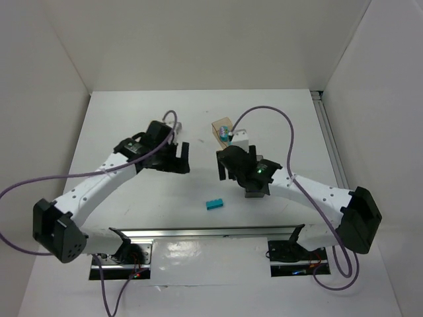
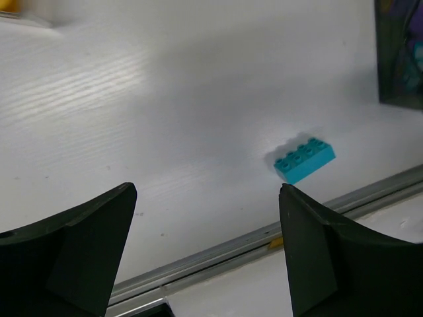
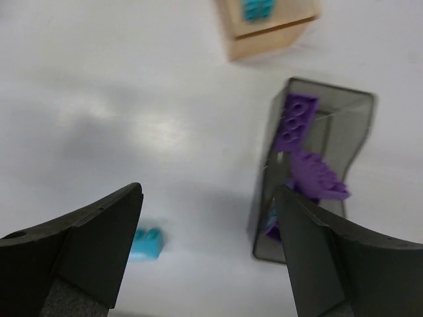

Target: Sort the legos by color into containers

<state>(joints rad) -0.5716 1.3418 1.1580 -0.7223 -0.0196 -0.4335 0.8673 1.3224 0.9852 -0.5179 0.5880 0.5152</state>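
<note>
One cyan lego [image 1: 214,204] lies loose on the white table near the front rail; it also shows in the left wrist view [image 2: 305,159] and the right wrist view [image 3: 147,243]. The dark smoky container [image 3: 328,89] holds purple legos [image 3: 296,121]. The tan container [image 3: 268,36] holds a cyan lego [image 3: 256,8]. My right gripper [image 3: 208,191] is open above the table, just left of the dark container, with nothing between its fingers. My left gripper [image 2: 208,198] is open and empty, hanging over the table left of the loose cyan lego.
The tan container [image 1: 223,130] stands mid-table at the back with a whitish box [image 1: 239,139] further to the left. A metal rail [image 1: 211,232] runs along the near edge. A bit of yellow [image 2: 8,5] shows at the left wrist view's top left corner.
</note>
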